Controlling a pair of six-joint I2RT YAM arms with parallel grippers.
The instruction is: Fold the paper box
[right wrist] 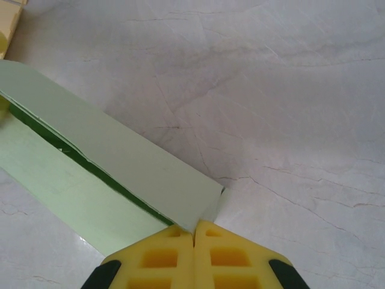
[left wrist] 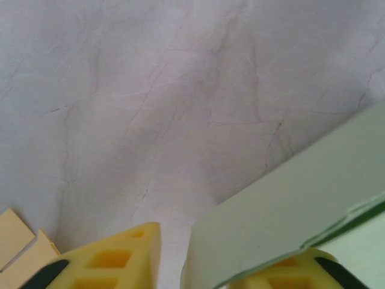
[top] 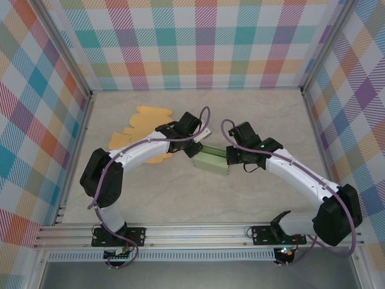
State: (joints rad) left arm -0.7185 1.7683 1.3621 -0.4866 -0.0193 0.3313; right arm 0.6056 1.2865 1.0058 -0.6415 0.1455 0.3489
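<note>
1. Paper box (top: 212, 160) lies near the middle of the table (top: 252, 114) in the top view, pale green, between my two grippers. My left gripper (top: 197, 149) meets its upper-left end and my right gripper (top: 231, 158) its right end. Yellow sheets (top: 143, 126) lie to the upper left, partly under my left arm.
2. Left wrist view: my fingers (left wrist: 114, 259) stand apart at the bottom edge, released. The box's green panel runs from lower centre to the right edge, over the right-hand finger. A sliver of table shows between it and the other finger.
3. Right wrist view: my fingers (right wrist: 156, 262) are clenched together at bottom centre, and the box's near corner touches their tips. I cannot tell whether any paper is nipped between them.
</note>
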